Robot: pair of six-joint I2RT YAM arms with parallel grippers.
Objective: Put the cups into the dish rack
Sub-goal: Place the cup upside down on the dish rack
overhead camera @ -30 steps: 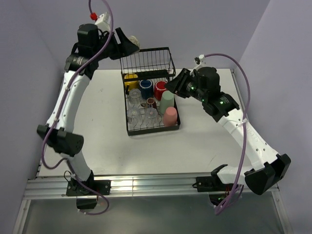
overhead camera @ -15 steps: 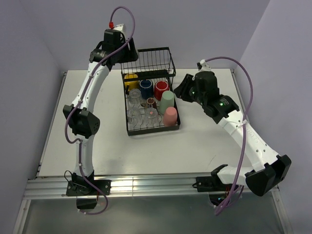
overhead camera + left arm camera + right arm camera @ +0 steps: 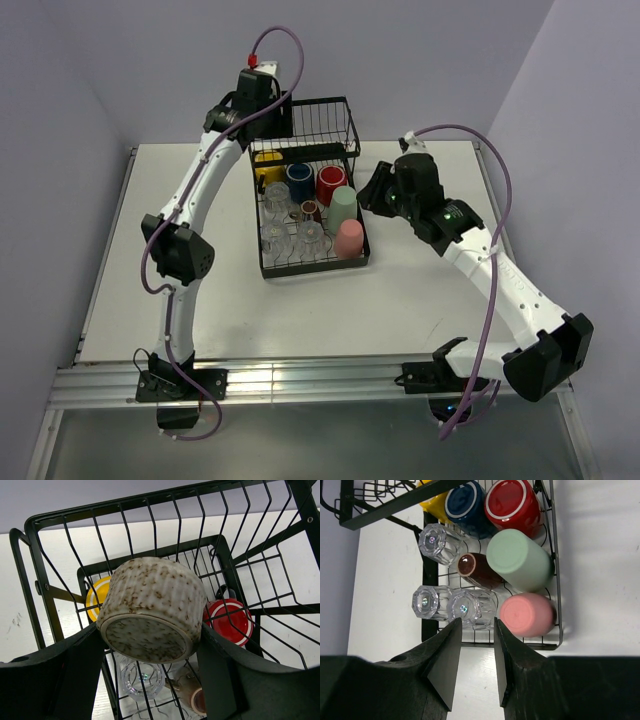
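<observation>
The black wire dish rack (image 3: pixel 312 268) stands mid-table and holds several cups upside down: red (image 3: pixel 329 183), navy (image 3: pixel 299 180) and yellow (image 3: pixel 268 162) mugs, a green tumbler (image 3: pixel 343 208), a pink tumbler (image 3: pixel 348 238), a brown glass (image 3: pixel 311 211) and clear glasses (image 3: pixel 275 240). My left gripper (image 3: pixel 262 102) is shut on a speckled beige cup (image 3: pixel 152 610), base toward the camera, over the rack's tall basket section (image 3: pixel 30 580). My right gripper (image 3: pixel 366 191) hovers open and empty at the rack's right side. In the right wrist view its fingers (image 3: pixel 447 655) frame a clear glass (image 3: pixel 467 607).
White table (image 3: pixel 430 290) with a raised rim, lavender walls behind and at the sides. The right wrist view shows the pink tumbler (image 3: pixel 525 614), the green tumbler (image 3: pixel 517 560) and the red mug (image 3: pixel 512 505) along the rack's right wall (image 3: pixel 558 580). Arm bases sit on the near rail.
My left arm has swung right and down, carrying the speckled cup from high above the rack's back left corner to over the basket section. My right gripper has drawn back slightly from the green tumbler.
</observation>
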